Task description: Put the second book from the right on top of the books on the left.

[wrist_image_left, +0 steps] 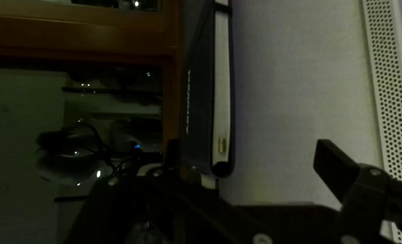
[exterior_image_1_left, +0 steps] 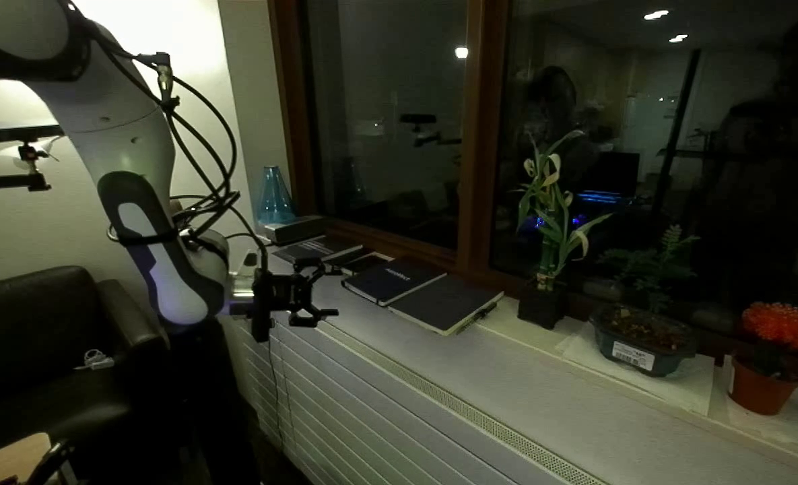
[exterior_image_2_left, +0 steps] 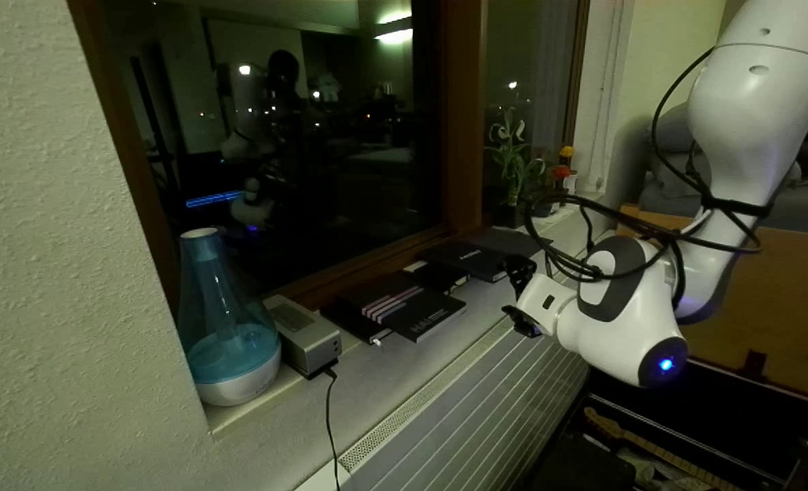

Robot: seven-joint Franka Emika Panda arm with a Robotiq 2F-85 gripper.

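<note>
One dark book [exterior_image_1_left: 394,279] lies second from right on the worktop [exterior_image_1_left: 540,377]
The tool [exterior_image_1_left: 328,291] has jaws apart, empty; this book is probably stiff and slippery, best held at its room-side page edge [wrist_image_left: 222,88]

In an exterior view we see a dark leather sofa [exterior_image_1_left: 35,350] at eight o'clock, a brightly lit wall [exterior_image_1_left: 203,50] at ten, and at one a wood-framed window [exterior_image_1_left: 484,135] carrying bright reflections [exterior_image_1_left: 656,15].
</note>
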